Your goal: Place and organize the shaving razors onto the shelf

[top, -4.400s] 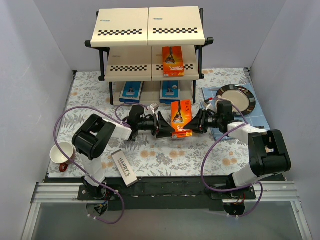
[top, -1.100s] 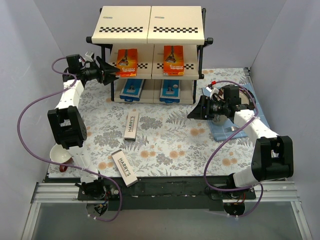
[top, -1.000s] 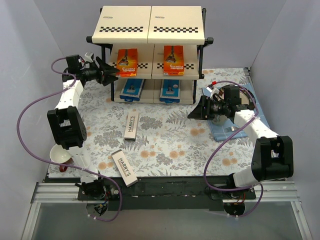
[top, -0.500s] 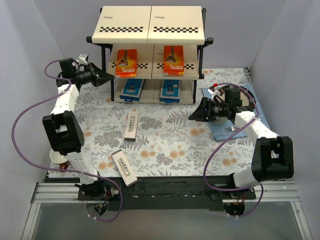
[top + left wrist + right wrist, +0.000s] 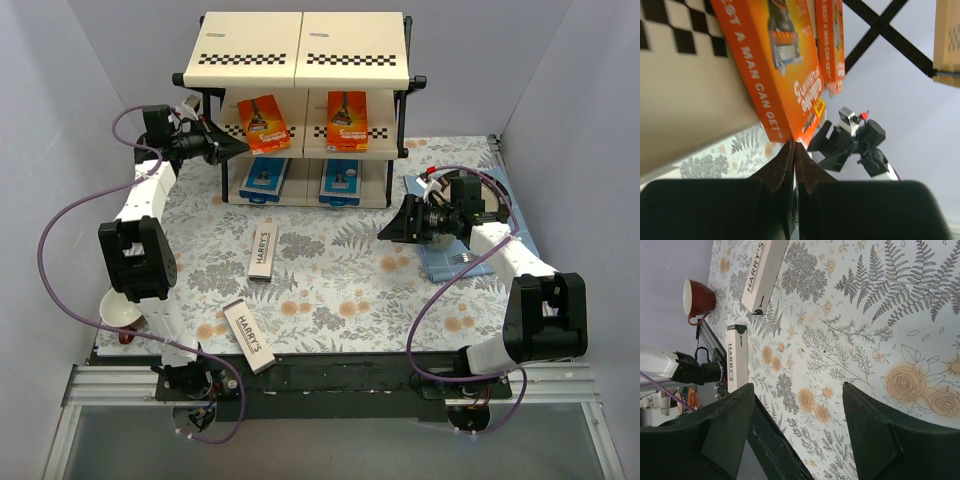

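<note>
Left of the shelf (image 5: 300, 62), the left pincer (image 5: 238, 146) reaches toward the middle tier with its fingers pressed together, holding nothing. Its tip touches the lower corner of the left orange Gillette card (image 5: 263, 122), which lies askew on that tier's left half. The right orange Gillette card (image 5: 346, 121) lies straight on the right half. On the bottom tier sit the left blue-and-white box (image 5: 262, 180) and the right blue-and-white box (image 5: 340, 179). In front of the shelf, on the flowered table (image 5: 330, 290), lie the far HARRY'S box (image 5: 263, 251) and the near HARRY'S box (image 5: 248, 336). Off the shelf's front right corner, the right pincer (image 5: 387, 232) hovers over the table, spread wide and empty.
</note>
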Controlling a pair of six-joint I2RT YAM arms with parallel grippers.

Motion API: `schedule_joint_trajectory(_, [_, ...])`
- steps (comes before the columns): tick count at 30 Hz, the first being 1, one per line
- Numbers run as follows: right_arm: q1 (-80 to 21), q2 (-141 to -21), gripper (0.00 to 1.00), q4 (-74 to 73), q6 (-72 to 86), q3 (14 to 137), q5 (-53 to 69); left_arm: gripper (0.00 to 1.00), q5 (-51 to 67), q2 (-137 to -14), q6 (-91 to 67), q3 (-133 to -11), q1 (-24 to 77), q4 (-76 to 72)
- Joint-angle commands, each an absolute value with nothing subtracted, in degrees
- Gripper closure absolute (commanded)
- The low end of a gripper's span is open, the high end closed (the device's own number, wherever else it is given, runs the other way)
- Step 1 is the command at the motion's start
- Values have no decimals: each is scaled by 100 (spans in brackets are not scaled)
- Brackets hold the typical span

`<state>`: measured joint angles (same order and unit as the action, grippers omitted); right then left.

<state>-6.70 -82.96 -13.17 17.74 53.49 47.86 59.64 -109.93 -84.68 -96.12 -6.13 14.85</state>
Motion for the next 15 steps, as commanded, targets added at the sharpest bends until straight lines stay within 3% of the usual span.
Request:
schedule_joint_trajectory(1, [-624,-8174,22,-1230,1644,5414,4755,100,5398,-11039,-8262,-10019,-703,1652])
schedule_joint_trajectory(10, [-580,-8279,22,-1231,1600,5476,4772,100,6512,-10478,-8429,-9370,-607,669])
schedule_joint_trajectory(15, [-580,-8385,22,-1116,1661,5467,4816,100,5848,-10099,-8148,-9018,-80,817])
